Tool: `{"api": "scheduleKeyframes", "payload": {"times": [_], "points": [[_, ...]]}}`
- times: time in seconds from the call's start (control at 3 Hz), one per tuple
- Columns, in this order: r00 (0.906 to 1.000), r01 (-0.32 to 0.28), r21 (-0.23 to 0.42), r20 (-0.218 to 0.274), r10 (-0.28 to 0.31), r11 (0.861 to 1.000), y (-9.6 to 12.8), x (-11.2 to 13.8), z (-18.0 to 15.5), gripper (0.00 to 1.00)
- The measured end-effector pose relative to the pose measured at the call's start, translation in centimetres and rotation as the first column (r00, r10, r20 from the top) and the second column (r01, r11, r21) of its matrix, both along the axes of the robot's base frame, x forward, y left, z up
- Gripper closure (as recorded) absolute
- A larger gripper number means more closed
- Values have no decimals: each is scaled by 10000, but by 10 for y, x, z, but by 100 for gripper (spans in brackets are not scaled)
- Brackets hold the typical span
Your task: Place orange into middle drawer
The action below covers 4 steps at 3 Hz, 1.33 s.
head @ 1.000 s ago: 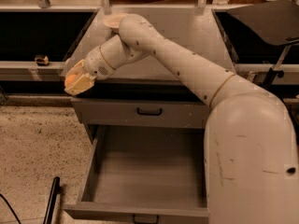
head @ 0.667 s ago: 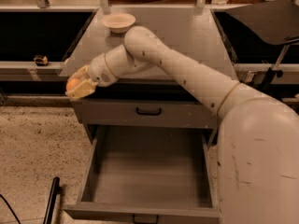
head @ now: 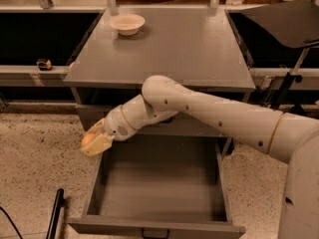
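Moved since before: the arm has swung down from the level of the cabinet top and now reaches across the cabinet's front, with its tip low at the left.
Gripper: the gripper hangs at the far left corner of the open drawer, about over its left wall; from where I stand I cannot say whether it is inside that wall or just outside it.
Grasp: its fingers are clamped around the orange, which peeks out on the left side of the gripper.
Orange: up in the air in the gripper's hold, touching nothing else.
Middle drawer: the middle drawer is pulled well out towards me, and its grey floor shows nothing lying on it.
Done: the fruit is picked up and carried down to the drawer, which is already open.
Left: by my reckoning, shift a little to the right over the floor, lower, and let go.
Bowl: the bowl sits on the far left of the cabinet top, well apart from the arm.
Writing: I can read no brand, label or lettering anywhere.
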<state>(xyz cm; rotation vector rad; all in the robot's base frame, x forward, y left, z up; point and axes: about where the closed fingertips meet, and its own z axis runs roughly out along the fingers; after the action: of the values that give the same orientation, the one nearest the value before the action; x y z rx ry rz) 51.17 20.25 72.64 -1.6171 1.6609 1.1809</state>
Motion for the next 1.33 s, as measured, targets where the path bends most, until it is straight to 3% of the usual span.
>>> {"api": "scheduleKeyframes", "payload": {"times": [0.33,0.67,1.0,1.33], "points": [[9950,-984,-237,169,988,9949,-4,-31,-5,100],[9951,-984,-262,-139,981,9948,0,-28,-24,100],[9992,-345,-144,214,348,9993,-3,-27,-64,100],[9962,710,-138,508,-702,9974,-23,-34,-124,100]]}}
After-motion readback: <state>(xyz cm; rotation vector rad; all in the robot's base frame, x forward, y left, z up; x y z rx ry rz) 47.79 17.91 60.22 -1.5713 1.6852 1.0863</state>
